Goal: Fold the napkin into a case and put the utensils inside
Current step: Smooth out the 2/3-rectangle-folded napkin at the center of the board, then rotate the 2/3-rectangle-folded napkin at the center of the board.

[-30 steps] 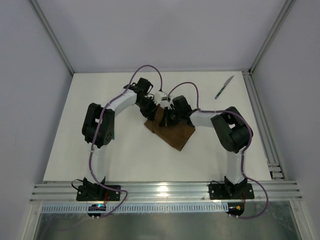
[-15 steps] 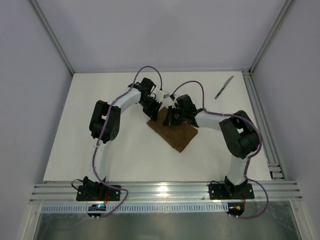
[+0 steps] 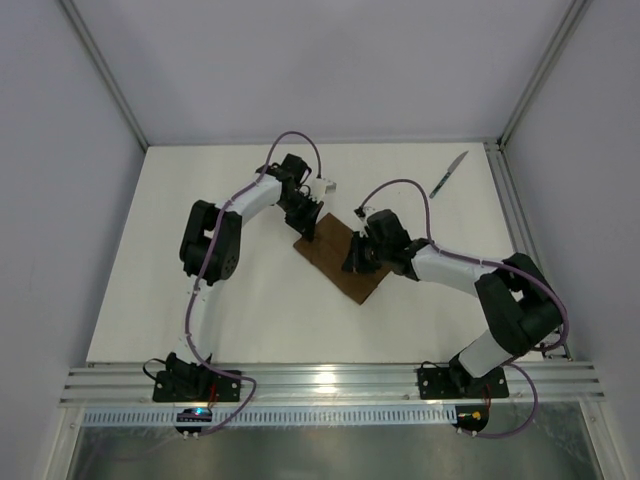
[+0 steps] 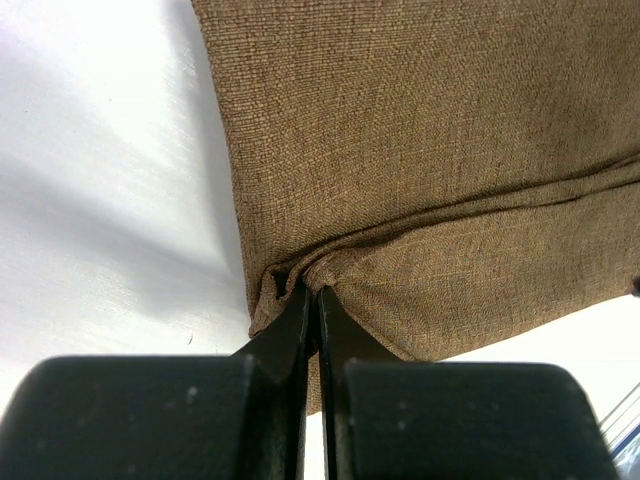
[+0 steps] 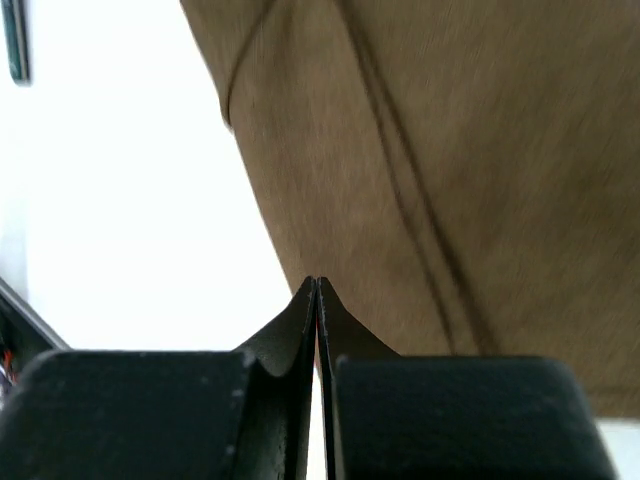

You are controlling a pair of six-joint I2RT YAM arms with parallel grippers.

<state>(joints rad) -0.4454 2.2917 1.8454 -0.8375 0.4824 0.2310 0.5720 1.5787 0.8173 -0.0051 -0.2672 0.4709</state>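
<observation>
The dark brown napkin lies folded into an oblong slab at the table's centre. My left gripper is at its far left corner, shut on a puckered fold of the cloth. My right gripper hovers over the napkin's middle with its jaws shut and nothing seen between them; its tips are at the cloth's edge. The knife lies at the far right of the table. A dark teal sliver, maybe the fork handle, shows at the right wrist view's edge; the fork is hidden in the top view.
The white tabletop ends at a metal rail at the near edge and another rail along the right side. Grey walls enclose the workspace. Both arms reach in over the napkin from opposite sides.
The raised fold has been laid flat. My right gripper has pulled back toward the near right across the napkin. My left gripper has stayed at the far left corner.
</observation>
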